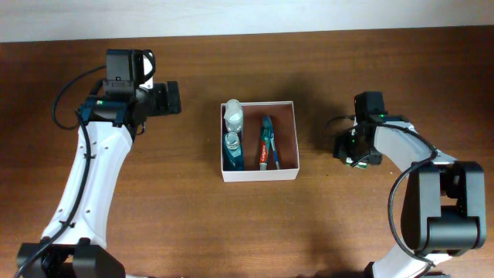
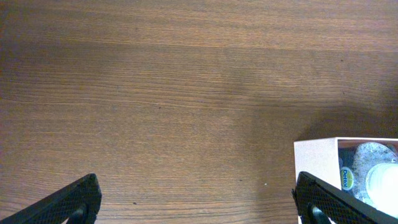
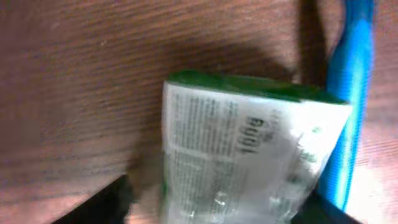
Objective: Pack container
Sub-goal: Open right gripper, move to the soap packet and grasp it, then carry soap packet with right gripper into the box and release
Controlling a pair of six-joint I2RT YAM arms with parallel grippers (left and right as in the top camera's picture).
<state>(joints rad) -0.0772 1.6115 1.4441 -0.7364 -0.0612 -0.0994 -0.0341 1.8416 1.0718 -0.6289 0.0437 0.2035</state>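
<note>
My left gripper point(image 2: 199, 208) hangs with jaws spread wide over the brown wooden table point(image 2: 155, 93), near a corner of the square shallow white-walled container point(image 1: 259, 175) with a reddish-brown floor, which sits mid-table between my arms. My right gripper point(image 3: 214, 208) straddles a green-and-white printed packet point(image 3: 249, 149) beside a blue plastic stick point(image 3: 348, 81). Those jaws do not pinch it yet.
</note>
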